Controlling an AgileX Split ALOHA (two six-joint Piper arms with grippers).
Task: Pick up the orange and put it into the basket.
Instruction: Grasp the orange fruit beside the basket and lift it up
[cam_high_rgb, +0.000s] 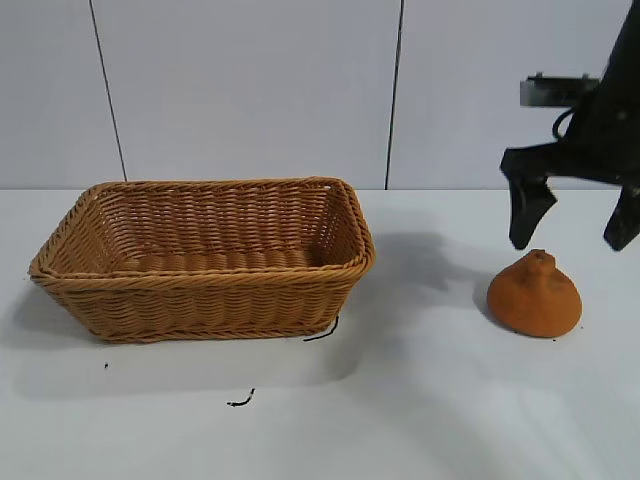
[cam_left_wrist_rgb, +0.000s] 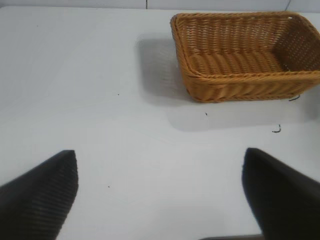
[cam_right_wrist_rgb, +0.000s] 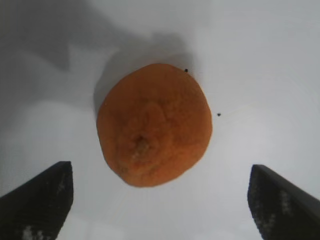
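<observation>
the right end effector (cam_high_rgb: 574, 215) hung wide open, empty, just above the orange (cam_high_rgb: 535, 295); it looked light, firm, rough-skinned, best gripped across its broad middle.

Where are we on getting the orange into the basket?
Nothing is delivered yet: the basket is empty. The right gripper hangs open just above the orange, which sits on the table, ungripped. The left gripper is open, away from the fruit. Grasp, lift and drop remain.
</observation>
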